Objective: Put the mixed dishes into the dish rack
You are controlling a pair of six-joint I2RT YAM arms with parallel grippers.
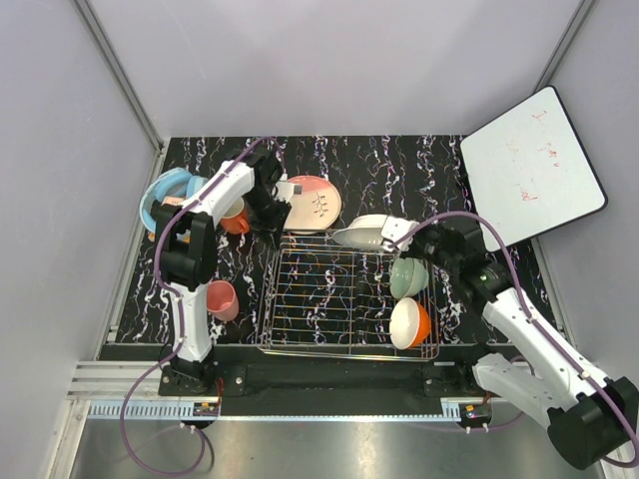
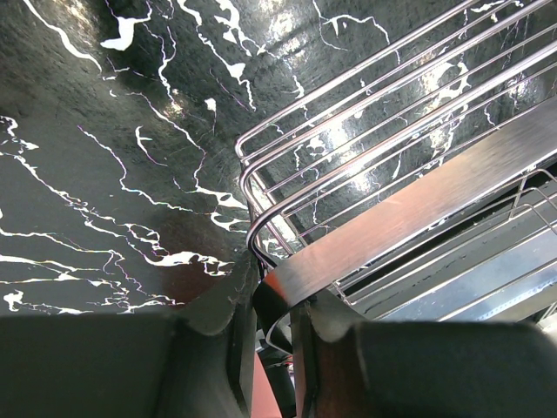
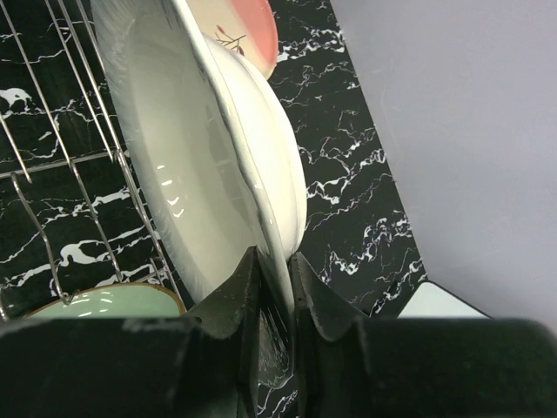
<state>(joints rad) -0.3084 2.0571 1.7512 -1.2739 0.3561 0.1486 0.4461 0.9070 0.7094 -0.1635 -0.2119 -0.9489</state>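
top external view: low in the frame, the rack [image 1: 300, 299] sits at the middle of the marbled table [image 1: 419, 165]. the cup [image 1: 222, 299] sits on the table just left of it, beside the left arm. inside the rack, along its right side, the orange bowl [image 1: 409, 322] rests tilted near the lower right corner. the green bowl [image 1: 409, 277] is tilted too, just above it in the frame.

higher up, the right gripper [image 1: 404, 238] is clamped on the rim of the white plate [image 1: 367, 232], which hangs tilted over the rack's upper right edge. the right wrist view shows both fingers tight on that rim, with the plate rising on edge beside the rack wires.

at the rack's upper left corner the left gripper [image 1: 274, 215] grips the rack's metal frame. the salmon plate [image 1: 318, 203] is just above the rack's top edge in the frame. in the left wrist view its fingers [image 2: 218, 305] are nearly together, pinching the end of a flat band seen edge-on, with a reddish tint low in the gap. this looks like the rack's frame.

the mug [image 1: 237, 220] sits left of that gripper, partly hidden by the arm. the tub [image 1: 160, 195] is farther left, at the table's edge. the board [image 1: 534, 165] leans at the upper right.
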